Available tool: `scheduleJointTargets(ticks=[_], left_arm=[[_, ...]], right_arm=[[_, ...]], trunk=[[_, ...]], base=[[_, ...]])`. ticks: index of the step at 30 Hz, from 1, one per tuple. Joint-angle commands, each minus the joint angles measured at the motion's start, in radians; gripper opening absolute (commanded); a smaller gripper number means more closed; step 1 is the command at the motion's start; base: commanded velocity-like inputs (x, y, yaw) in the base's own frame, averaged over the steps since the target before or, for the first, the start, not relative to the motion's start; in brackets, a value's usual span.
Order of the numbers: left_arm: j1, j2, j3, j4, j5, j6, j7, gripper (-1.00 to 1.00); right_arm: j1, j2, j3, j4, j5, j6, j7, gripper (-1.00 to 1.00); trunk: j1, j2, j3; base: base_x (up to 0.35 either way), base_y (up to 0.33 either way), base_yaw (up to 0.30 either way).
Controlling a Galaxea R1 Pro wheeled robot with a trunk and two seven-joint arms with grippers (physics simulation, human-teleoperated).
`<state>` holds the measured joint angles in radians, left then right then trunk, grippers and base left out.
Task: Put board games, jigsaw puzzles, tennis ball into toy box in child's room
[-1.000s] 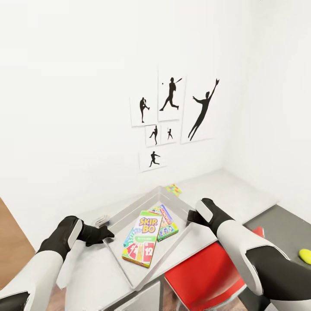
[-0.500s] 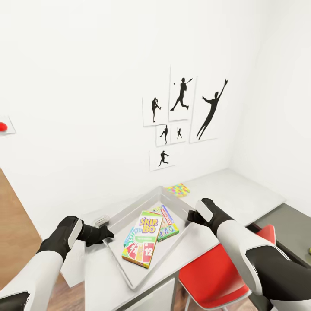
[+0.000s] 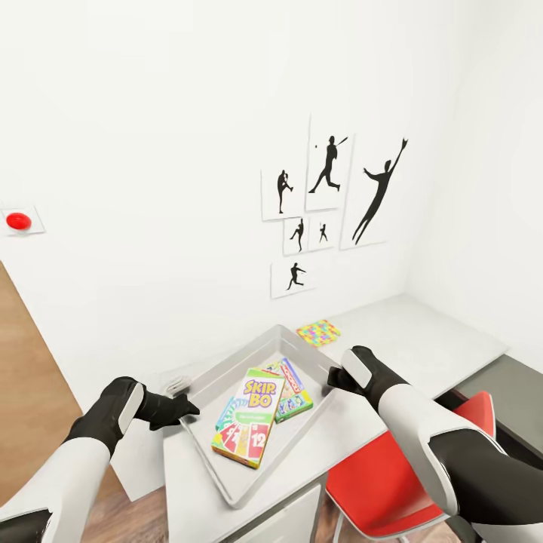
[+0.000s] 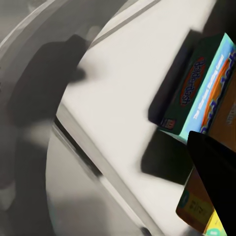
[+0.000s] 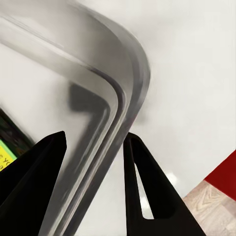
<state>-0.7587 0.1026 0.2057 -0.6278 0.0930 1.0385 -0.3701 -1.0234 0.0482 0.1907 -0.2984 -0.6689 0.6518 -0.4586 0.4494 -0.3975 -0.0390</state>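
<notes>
step: carrying toy box (image 3: 226, 392) over bench (image 3: 422, 339) | left gripper (image 3: 179, 408), right gripper (image 5: 93, 162) each clenched on its rim | three board games (image 3: 253, 413) inside | next: set down beside jigsaw puzzle (image 3: 318, 332), load it

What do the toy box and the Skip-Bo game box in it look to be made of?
Toy box: likely smooth, greyish see-through plastic; the right wrist view shows its glossy rolled rim with the surface visible through the wall. Skip-Bo box: probably printed cardboard, with flat faces, crisp edges and bright graphics.
</notes>
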Motion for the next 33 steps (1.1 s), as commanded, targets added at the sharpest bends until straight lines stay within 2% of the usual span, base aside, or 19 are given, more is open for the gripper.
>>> scheduleJointTargets(ticks=[1, 22, 33], left_arm=[[-0.001, 0.0, -0.002, 0.001, 0.002, 0.008, 0.005, -1.0], [-0.001, 0.0, -0.002, 0.001, 0.002, 0.007, 0.005, -1.0], [-0.001, 0.0, -0.002, 0.001, 0.002, 0.006, 0.005, -1.0]], right_arm=[[-0.001, -0.001, 0.035, -0.003, -0.06, -0.01, 0.018, -1.0], [-0.001, -0.002, 0.034, -0.003, -0.06, -0.011, 0.018, -1.0], [-0.001, -0.002, 0.034, -0.003, -0.06, -0.011, 0.018, -1.0]], trunk=[[0.001, -0.003, -0.002], [0.001, -0.003, -0.003], [0.001, -0.003, -0.017]], base=[[-0.001, 0.005, 0.0], [-0.022, 0.024, 0.0], [0.0, 0.0, 0.0]])
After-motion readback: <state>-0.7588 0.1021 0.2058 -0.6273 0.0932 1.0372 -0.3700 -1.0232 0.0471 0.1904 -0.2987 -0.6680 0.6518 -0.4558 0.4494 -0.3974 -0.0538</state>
